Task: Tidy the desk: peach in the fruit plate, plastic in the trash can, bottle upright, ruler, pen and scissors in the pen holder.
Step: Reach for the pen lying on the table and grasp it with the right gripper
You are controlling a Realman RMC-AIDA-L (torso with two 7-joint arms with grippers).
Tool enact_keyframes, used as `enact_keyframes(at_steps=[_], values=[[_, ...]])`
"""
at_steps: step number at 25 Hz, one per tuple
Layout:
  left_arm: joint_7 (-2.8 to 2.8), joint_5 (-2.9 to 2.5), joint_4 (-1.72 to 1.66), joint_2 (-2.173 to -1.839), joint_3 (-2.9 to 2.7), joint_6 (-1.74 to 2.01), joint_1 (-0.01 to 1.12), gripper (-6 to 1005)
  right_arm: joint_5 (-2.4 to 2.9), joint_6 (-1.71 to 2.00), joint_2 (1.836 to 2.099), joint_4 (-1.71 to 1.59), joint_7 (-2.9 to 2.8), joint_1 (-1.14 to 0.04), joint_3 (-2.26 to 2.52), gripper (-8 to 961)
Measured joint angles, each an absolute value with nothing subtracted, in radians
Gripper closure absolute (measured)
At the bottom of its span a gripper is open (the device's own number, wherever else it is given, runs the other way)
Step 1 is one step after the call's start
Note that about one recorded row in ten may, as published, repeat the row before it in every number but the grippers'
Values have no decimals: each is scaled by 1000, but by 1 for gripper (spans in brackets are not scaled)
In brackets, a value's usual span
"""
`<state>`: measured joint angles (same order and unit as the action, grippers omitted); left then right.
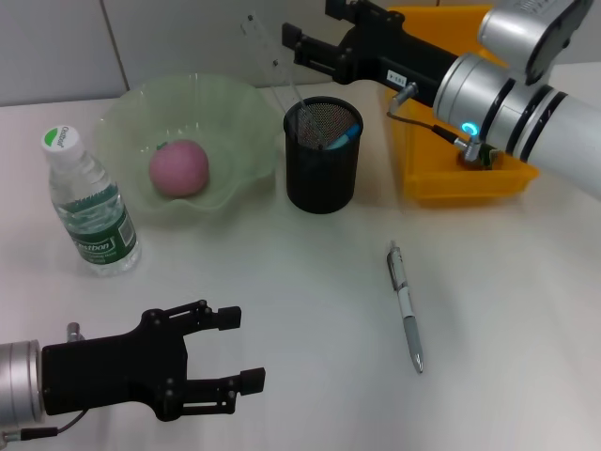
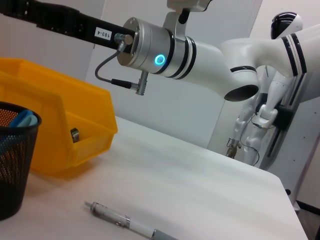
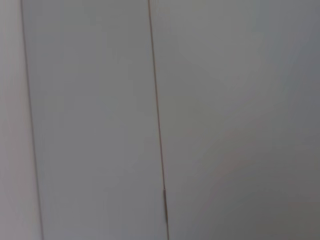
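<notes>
Left pincer (image 1: 235,349) lay nearest, fingers spread, empty, low over table (image 1: 310,301), well in front of pen holder (image 1: 322,160). Right pincer (image 1: 293,42) hung above and behind pen holder, apparently open beside clear ruler (image 1: 272,66) standing in it. Pen (image 1: 406,305) lay flat, in front-right of pen holder. Peach (image 1: 179,168) sat in fruit plate (image 1: 141,113); bottle (image 1: 89,202) stood upright. Likely next: swing right arm to the right, over yellow bin.
</notes>
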<state>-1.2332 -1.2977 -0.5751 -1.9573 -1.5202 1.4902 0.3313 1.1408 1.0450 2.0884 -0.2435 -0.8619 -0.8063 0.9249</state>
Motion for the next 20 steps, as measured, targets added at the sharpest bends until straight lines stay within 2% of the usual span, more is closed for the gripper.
enact_keyframes(at_steps=[20], values=[[-1232,-1298,-572,-1961,-1512,1491,327,136,1030,1138,2077,-418,-1073,-633,960,163]])
